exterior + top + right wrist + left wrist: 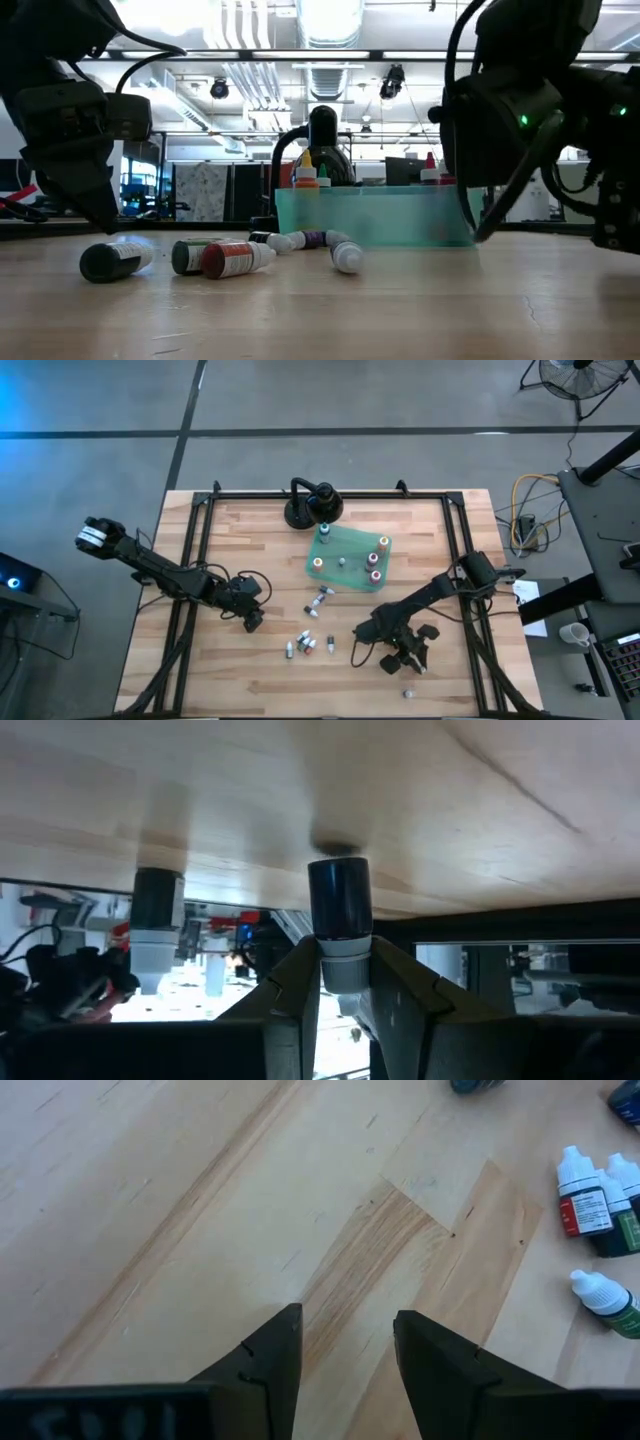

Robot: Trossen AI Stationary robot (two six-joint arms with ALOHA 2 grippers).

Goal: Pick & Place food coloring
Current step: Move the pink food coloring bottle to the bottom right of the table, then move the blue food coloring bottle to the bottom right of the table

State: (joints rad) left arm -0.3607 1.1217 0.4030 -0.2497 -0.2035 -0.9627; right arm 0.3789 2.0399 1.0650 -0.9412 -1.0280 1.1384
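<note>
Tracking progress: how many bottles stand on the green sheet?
6 bottles on the green sheet: one at the far corner, two mid-sheet, three toward the right side; others may be hidden.

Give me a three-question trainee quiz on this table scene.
1. True or false: the left claw holds a bottle.
2. Which grips the dark food coloring bottle? A) left claw B) right claw C) neither
3. Fill in: the upright bottles stand on the green ____.
Key: 1 false; 2 B; 3 sheet.
</note>
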